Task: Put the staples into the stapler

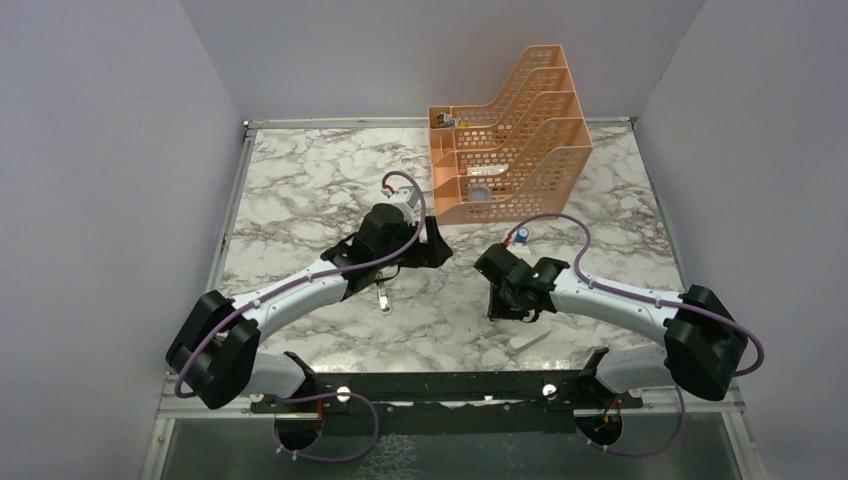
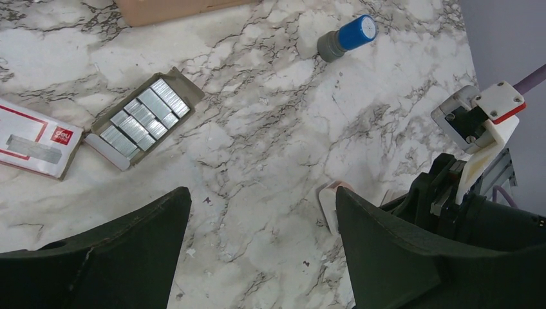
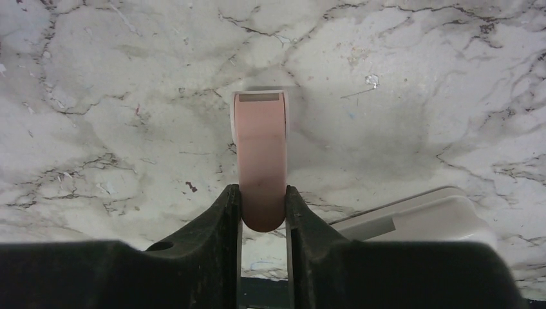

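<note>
From where I stand, the right gripper is pressed together on the near end of the pink stapler, one finger on each flank, and the stapler rests on the marble table. The left gripper hangs spread wide with nothing between its fingers. The staples lie in their grey tray at ten o'clock from it, just beside the white box. A blue cylinder sits off at one o'clock. I'd say this is the securing step: the stapler is gripped and no strip is picked yet. Next, the stapler's magazine wants opening, then the left gripper must come down on one thin strip without scattering the others.
</note>
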